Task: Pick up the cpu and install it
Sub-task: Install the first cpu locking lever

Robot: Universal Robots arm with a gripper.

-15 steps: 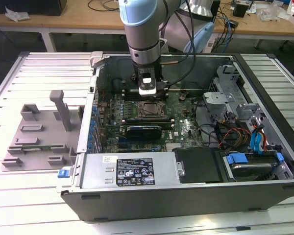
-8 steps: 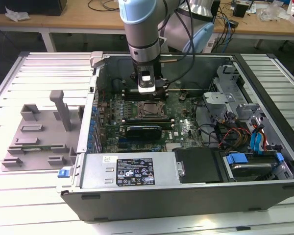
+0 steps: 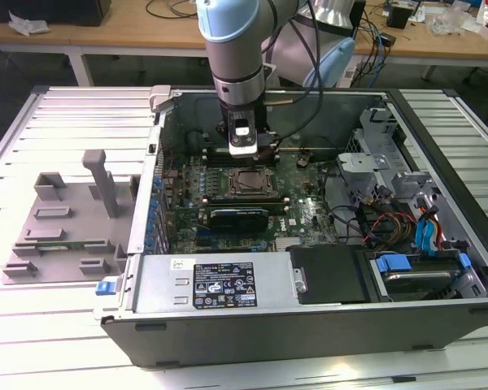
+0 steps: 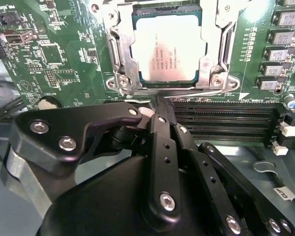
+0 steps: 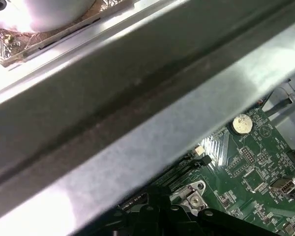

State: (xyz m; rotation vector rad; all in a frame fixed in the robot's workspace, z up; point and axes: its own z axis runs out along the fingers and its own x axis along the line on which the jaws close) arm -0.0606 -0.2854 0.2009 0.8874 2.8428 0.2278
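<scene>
Gleaming square cpu (image 4: 168, 46) sits socketed.

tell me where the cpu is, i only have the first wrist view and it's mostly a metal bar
Observer: In the second wrist view the cpu lies flat inside the socket frame on the motherboard.
Operator: is the end effector on it
Observer: No. The end effector has its tip off the cpu, at the frame's edge by the memory slots.
Operator: and the arm
Observer: In the exterior view the arm stands upright over the open computer case.
</scene>
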